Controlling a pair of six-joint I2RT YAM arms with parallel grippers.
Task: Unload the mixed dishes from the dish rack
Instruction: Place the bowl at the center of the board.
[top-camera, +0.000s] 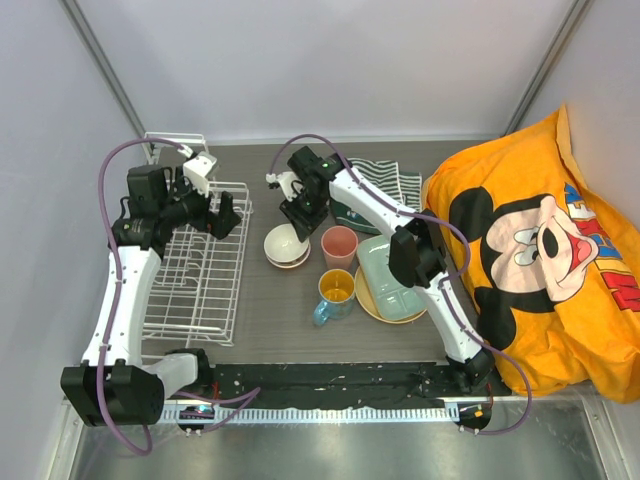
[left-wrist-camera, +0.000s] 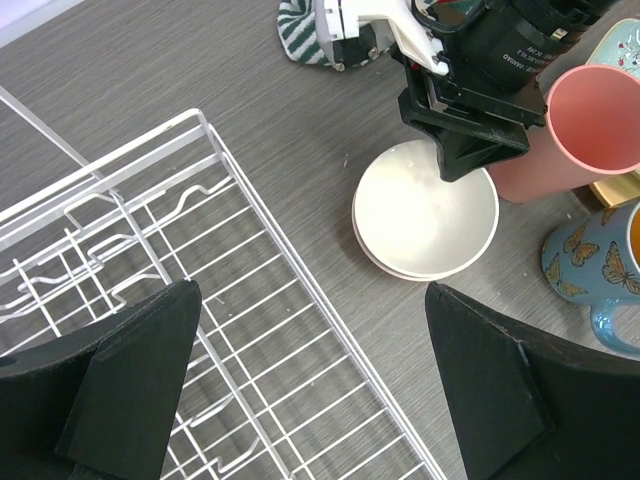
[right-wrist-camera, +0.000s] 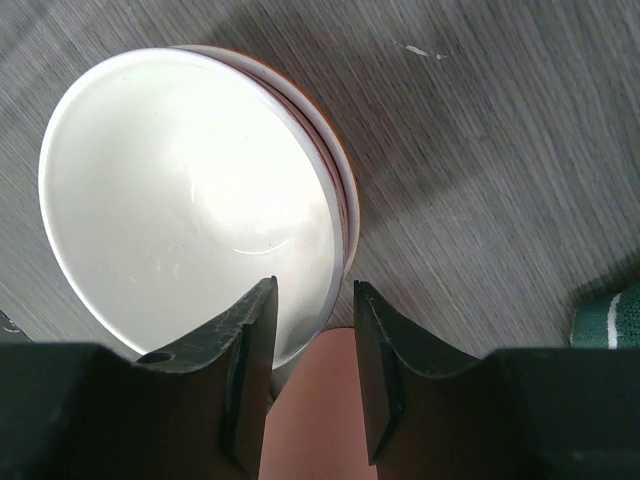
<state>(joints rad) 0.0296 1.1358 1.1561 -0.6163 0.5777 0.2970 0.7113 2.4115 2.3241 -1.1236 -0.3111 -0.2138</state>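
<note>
While cream bowl (right-wrist-camera: 180, 200) sits in pale bowl (top-camera: 288, 264), right claw (right-wrist-camera: 313, 292) parted at rim, left claw (left-wrist-camera: 310, 345) wide open.

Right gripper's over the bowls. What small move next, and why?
Probably lift the right gripper straight up: its jaws stand apart around the cream bowl's rim, and that bowl already sits nested in the pale bowl on the table.

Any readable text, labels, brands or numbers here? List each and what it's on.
None fully readable.
Orange Mickey Mouse fabric: blue and red letters at its right edge, folded and cut off, unreadable.
Right wrist housing: small white print, too blurred to read.
Dish rack, butterfly mug: no text.
</note>
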